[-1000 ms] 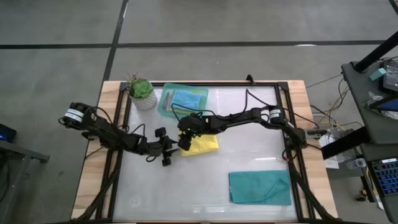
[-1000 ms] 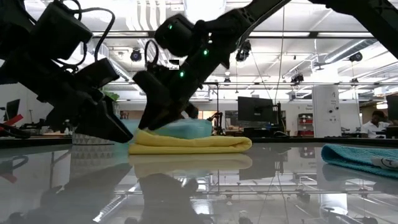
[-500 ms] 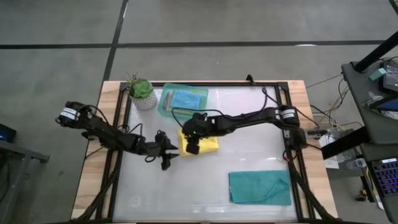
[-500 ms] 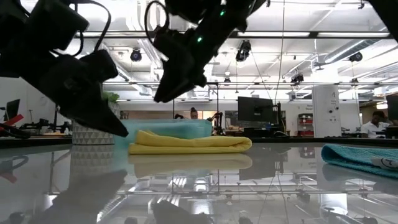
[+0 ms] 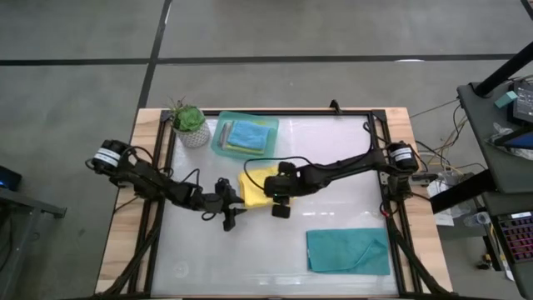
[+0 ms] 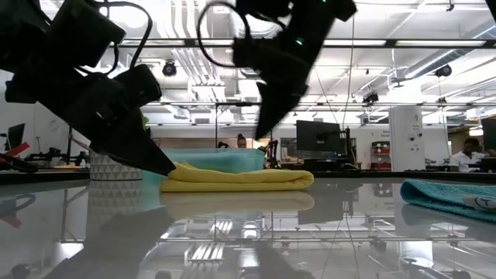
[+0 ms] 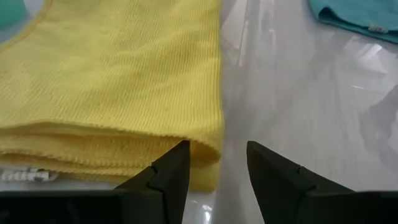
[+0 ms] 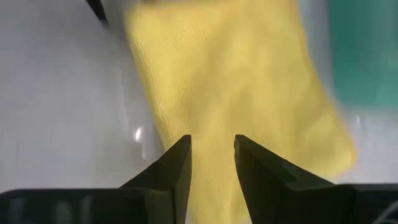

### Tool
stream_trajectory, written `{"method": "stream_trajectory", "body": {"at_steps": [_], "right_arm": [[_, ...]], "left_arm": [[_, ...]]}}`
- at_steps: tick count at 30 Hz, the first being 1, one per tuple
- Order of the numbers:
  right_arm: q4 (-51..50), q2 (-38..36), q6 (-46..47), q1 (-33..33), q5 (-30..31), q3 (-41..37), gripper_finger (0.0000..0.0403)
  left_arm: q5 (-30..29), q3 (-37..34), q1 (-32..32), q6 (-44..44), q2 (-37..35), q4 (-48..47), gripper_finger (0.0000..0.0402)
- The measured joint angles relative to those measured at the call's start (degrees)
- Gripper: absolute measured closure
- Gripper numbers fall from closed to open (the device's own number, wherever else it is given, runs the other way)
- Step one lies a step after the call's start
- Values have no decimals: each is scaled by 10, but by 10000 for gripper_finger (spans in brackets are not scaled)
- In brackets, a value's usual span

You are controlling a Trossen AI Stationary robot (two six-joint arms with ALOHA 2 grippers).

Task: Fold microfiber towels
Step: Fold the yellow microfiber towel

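The table (image 5: pixel 333 167) carries everything, its glossy top ringed by a dark frame. The largest cloth on it is the teal towel (image 5: pixel 348 251), lying flat near the front right corner, well apart from both arms and, by the look of it, waiting its turn. At the back sits a mint-green tray (image 5: pixel 220 138) with a light blue towel (image 5: pixel 251 133) folded in it, probably the place for finished pieces; a small potted plant (image 5: pixel 189 122) stands just beside the tray.

The yellow towel (image 5: pixel 256 187) lies folded near the middle of the table, between the two grippers. The left gripper (image 7: pixel 216 163) sits low at the towel's folded corner, fingers parted and grasping nothing, one finger over the cloth edge and the other over bare table. The right gripper (image 8: pixel 211 158) hangs above the towel, fingers apart with a narrow gap, nothing between them. I judge the fold finished and both arms released from it.

From above, the right arm covers part of the yellow towel. The grey and lime green towels show under the light blue one in the tray.
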Motion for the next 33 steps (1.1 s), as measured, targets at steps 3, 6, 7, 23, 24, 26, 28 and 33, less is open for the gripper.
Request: {"method": "stream_trajectory", "body": {"at_steps": [3,6,7,23,24,26,28,33], "right_arm": [[-27,-2,22,0,1,-24,296],[-21,-2,34,-1,1,-48,306],[-14,-2,36,0,1,-57,310],[56,-2,48,0,0,-93,393],[60,-2,48,0,0,-93,393],[70,-2,46,0,0,-94,394],[73,-2,46,-1,0,-94,394],[92,-2,45,-1,0,-99,394]], "left_arm": [[-17,0,1,0,-1,1,258],[-31,0,1,4,-1,1,270],[-31,0,1,5,0,0,277],[-28,0,1,45,-56,-59,400],[-27,0,1,45,-66,-78,401],[-20,0,1,45,-79,-99,401],[-6,-1,1,45,-82,-113,401],[35,-3,1,44,-72,-112,401]]}}
